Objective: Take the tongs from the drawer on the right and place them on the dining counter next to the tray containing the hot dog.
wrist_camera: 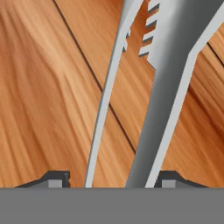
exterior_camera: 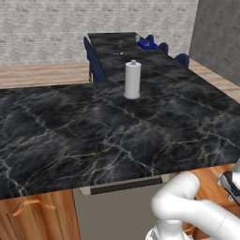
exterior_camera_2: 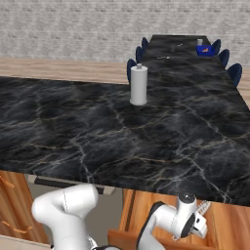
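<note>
Straddling the tongs (wrist_camera: 168, 74) over the drawer's (wrist_camera: 52, 87) wooden bottom, fingers (wrist_camera: 56, 179) flanking both arms; firm hold impossible to tell.

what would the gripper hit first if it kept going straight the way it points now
The tongs: their two arms already run between the fingertips of the gripper. Past them lies the wooden drawer floor, though its depth is hard to judge.

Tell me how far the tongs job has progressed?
Done: the drawer stands open. In hand: the end effector straddles the tongs inside it, not clearly gripping. Left: lifting them and carrying them to the dining counter beside the blue tray.
</note>
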